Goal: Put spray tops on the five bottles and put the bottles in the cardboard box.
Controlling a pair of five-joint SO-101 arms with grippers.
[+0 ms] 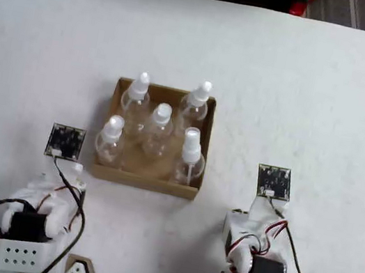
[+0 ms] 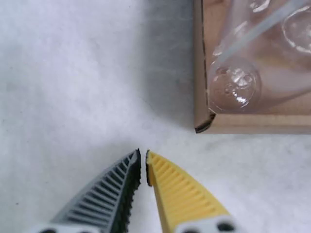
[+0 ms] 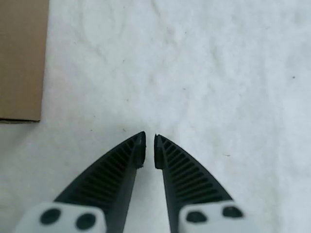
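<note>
White cloth covers the table. A shallow cardboard box sits on it, holding five clear bottles that stand upright, each capped with a white spray top: one at each corner and one in the middle. The left gripper, one finger grey and one yellow, is pinched together on nothing, near the box's corner but apart from it. The right gripper, black-fingered, is likewise closed and empty, beside the box's other near corner, not touching.

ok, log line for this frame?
five bottles: spray tops on, in cardboard box; left tool: shut, empty; right tool: shut, empty; task: looks done
</note>
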